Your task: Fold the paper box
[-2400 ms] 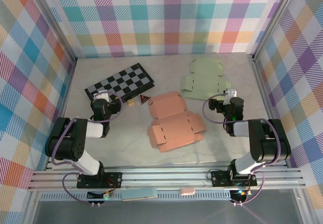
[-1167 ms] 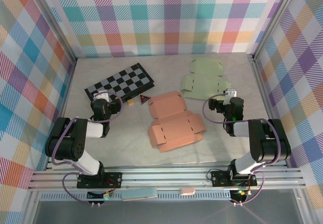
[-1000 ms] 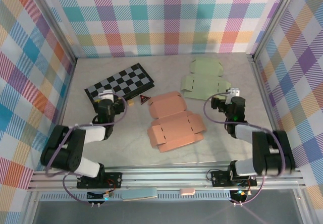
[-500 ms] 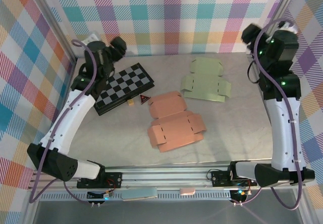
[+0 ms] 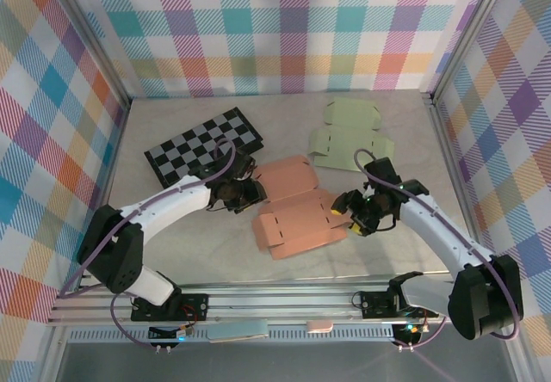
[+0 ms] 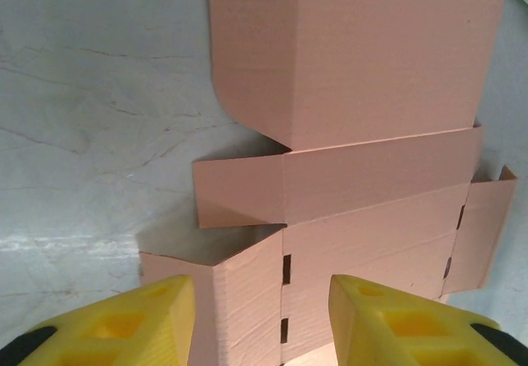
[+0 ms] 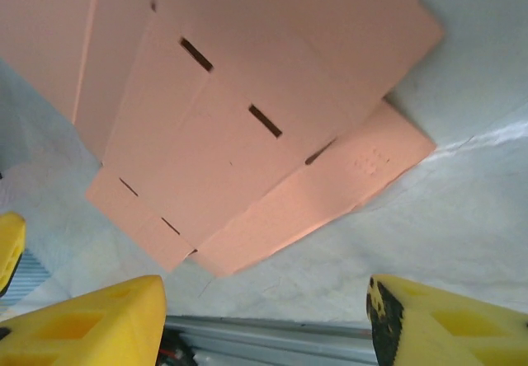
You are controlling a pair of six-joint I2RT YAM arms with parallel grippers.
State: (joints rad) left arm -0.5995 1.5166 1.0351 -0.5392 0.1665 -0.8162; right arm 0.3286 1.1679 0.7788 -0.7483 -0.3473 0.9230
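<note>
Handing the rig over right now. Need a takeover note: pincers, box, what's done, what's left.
Left pincer: open, low over the left-side flaps of the pink box blank, gripping nothing.
Right pincer: open, by the blank's right near corner, holding nothing.
Things: the pink blank lies unfolded mid-table. A green blank lies flat behind it.
Done: no fold made yet.
Left: the whole folding job, probably starting with the side flaps.

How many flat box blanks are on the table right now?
2. The salmon blank lies in the middle of the table; the pale green blank lies behind it, toward the back right. No other seems hidden.
</note>
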